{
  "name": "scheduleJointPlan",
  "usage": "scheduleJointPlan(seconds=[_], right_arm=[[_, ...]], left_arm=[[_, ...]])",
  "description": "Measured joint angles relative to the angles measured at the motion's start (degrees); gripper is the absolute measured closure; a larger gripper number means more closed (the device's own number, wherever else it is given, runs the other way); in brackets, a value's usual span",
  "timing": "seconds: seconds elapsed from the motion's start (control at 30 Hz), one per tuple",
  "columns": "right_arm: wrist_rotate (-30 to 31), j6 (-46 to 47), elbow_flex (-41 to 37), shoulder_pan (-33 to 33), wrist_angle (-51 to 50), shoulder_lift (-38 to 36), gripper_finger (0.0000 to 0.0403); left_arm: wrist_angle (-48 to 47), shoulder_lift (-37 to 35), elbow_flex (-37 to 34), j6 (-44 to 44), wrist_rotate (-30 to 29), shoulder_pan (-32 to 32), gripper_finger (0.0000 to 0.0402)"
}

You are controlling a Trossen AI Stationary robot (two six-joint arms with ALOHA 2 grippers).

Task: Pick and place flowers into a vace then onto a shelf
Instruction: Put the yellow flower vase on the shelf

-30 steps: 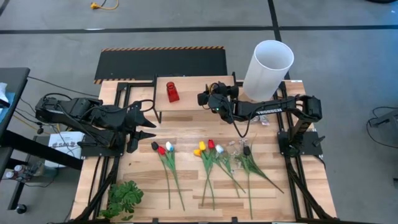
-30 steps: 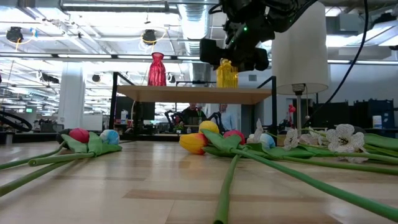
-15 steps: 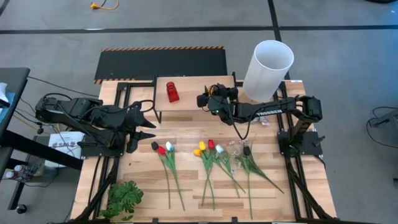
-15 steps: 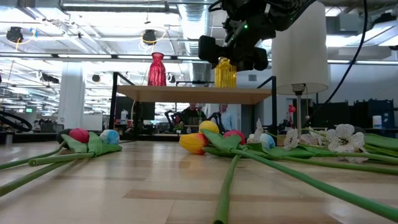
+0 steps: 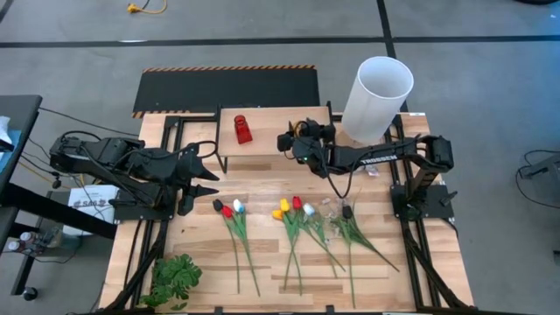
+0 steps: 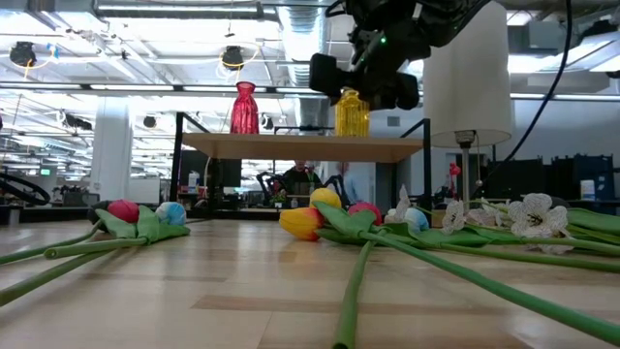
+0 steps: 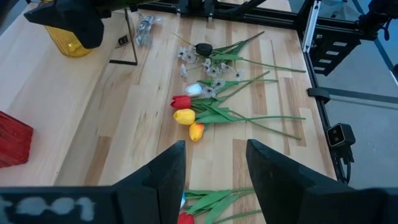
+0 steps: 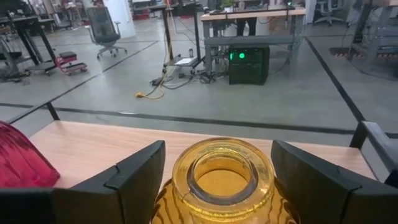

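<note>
A yellow glass vase stands on the light-wood shelf, with a red vase to its left. My right gripper is at the yellow vase, above the shelf in the low view. The flowers lie flat on the table: a red, white and dark tulip group, a yellow and red group, and white blossoms. My left gripper waits open near the table's left edge, holding nothing. My right gripper has the yellow vase's neck between its two fingers, one on the vase's left side and one on its right. It comes at the vase from the near side, slanting down. The vase stands upright with its base on the shelf.
A tall white cylinder stands at the table's far right corner, by the right arm. A black panel with a striped edge lies beyond the shelf. A leafy green sprig lies at the near left corner. Bare wood shows near the front edge.
</note>
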Motion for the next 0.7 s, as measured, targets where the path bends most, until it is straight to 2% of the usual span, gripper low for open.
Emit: scheduleJointPlan(seconds=[0.13, 0.7], right_arm=[[2.42, -0.26, 0.00, 0.99, 0.00, 0.00, 0.0117], [3.79, 1.19, 0.00, 2.09, -0.85, -0.02, 0.0117]], left_arm=[[0.01, 0.00, 0.00, 0.00, 0.00, 0.00, 0.0244], [-1.89, 0.00, 0.00, -0.80, -0.05, -0.01, 0.0244]])
